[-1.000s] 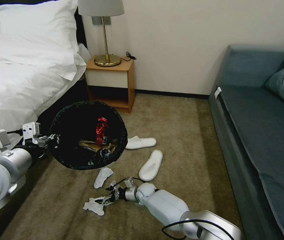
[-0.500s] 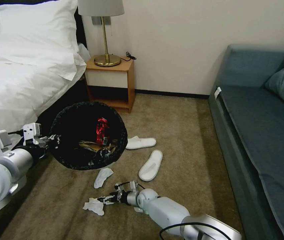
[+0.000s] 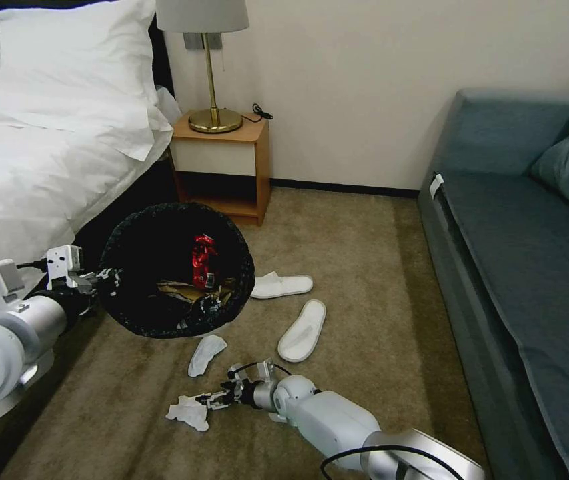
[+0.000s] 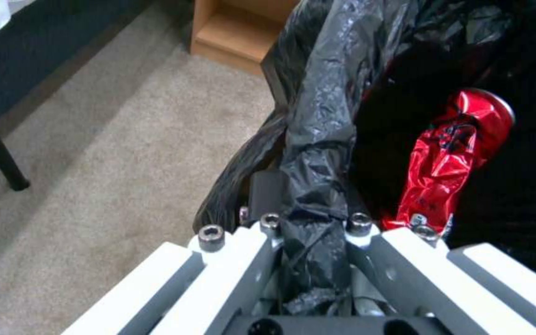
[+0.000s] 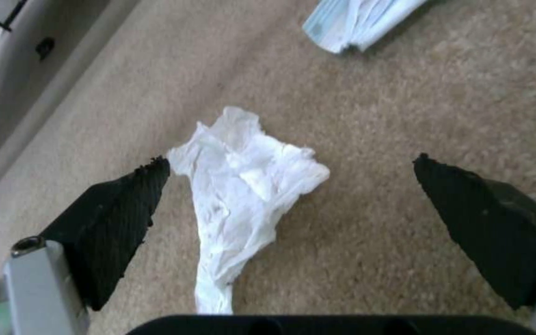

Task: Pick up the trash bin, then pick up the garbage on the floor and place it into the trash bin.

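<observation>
Crumpled tissue (image 5: 243, 186) lies between the open right hand's (image 5: 290, 163) fingers.

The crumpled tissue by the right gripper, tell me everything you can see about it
The crumpled tissue is thin white paper, wrinkled and bunched, wider at one end and tapering to a twisted tail. It lies flat on the tan carpet, near the trash bin held up by the left gripper. The right gripper sits low with its jaws open on either side of it; one jaw tip is at the tissue's edge, the other stands clear.
</observation>
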